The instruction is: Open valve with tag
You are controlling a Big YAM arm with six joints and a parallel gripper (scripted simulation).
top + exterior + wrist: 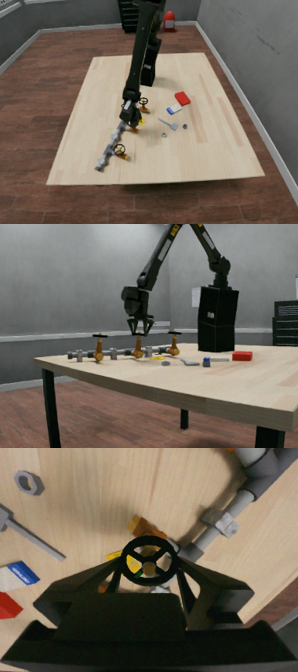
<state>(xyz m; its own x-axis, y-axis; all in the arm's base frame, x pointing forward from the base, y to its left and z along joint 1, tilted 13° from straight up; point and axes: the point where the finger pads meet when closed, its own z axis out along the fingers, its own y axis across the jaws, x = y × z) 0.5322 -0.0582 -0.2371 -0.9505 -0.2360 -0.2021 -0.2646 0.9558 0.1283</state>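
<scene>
A grey pipe (111,145) with three orange valves lies on the wooden table. My gripper (148,560) is shut on the black handwheel of the middle valve (148,560), seen from above in the wrist view. It shows in the side view (138,334) too, with the fingers around the wheel. A yellow tag (158,358) lies on the table beside this middle valve (135,127); part of it shows under the wheel in the wrist view (131,560). The near valve (119,149) and the far valve (143,102) stand free.
A red block (182,98), a blue and white block (173,110), a grey flat tool (168,124) and two nuts (165,135) lie to the right of the pipe. The arm's black base (217,319) stands at the table's far side.
</scene>
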